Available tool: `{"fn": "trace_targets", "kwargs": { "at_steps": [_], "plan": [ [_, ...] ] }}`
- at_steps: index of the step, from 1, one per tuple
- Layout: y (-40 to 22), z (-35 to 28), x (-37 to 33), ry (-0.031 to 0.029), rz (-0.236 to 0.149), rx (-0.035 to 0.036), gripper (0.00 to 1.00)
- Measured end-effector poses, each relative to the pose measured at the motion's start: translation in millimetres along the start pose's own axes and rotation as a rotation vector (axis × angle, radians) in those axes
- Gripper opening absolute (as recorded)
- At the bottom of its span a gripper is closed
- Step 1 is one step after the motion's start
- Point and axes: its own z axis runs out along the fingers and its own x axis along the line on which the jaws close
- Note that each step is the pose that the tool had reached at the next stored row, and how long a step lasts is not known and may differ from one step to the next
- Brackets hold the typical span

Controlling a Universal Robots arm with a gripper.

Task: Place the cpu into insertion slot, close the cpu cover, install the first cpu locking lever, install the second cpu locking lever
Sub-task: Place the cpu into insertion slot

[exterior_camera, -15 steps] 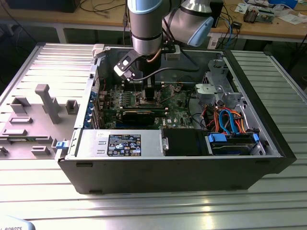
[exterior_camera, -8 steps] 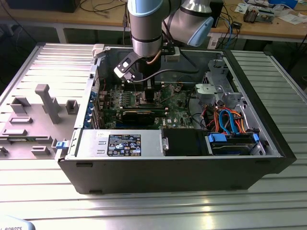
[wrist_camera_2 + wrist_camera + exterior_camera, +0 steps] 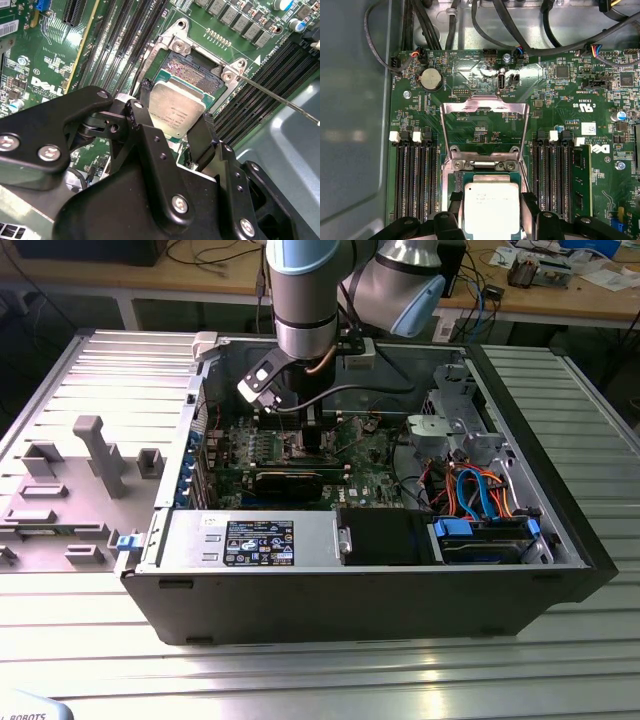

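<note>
A ribbed metal worktop [image 3: 560, 660] carries an open computer case [image 3: 350, 590]. Wooden benches [image 3: 200, 275] stand at 12 o'clock in the exterior view. A grey fixture [image 3: 90, 455] lies at 9 o'clock of the case. Inside the case, a drive bay [image 3: 485, 540] with blue and orange cables [image 3: 478, 490] sits at 3 o'clock. The arm [image 3: 305, 300] reaches down into the case over the motherboard [image 3: 570, 90].

The gripper [image 3: 176, 107] holds the cpu [image 3: 491, 207], its jaws pinching two opposite edges. The cpu is slightly oblong, so it has a long axis. Its metal top faces up, away from the board. It sits partly over the insertion slot [image 3: 195, 70], whose contact field is partly exposed. Whether the cpu touches the slot cannot be told.

The cpu cover [image 3: 485, 106] is swung open on a hinge at the slot's edge. A thin lever [image 3: 280, 98] stands clear of the slot. Memory slots [image 3: 415, 175] flank the slot on both sides, close to the fingers [image 3: 145, 95].
</note>
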Motion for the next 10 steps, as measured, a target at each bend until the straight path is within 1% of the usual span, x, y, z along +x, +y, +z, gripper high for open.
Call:
{"fn": "trace_targets", "kwargs": {
  "at_steps": [2,3,4,5,6,10],
  "plan": [
    [0.0,0.4,0.0,-0.0004,0.0,0.0,0.54],
    [0.0,0.6,0.1,-0.0044,0.0,0.0014,0.54],
    [-0.2,1.3,0.7,-0.0265,-0.002,0.0084,0.54],
    [-0.1,1.5,1.0,-0.0288,-0.002,0.0099,0.54],
    [-0.2,1.4,1.6,-0.0292,-0.002,0.0105,0.54],
    [-0.1,2.2,3.1,-0.0274,-0.003,0.0108,0.54]
  ]
}}
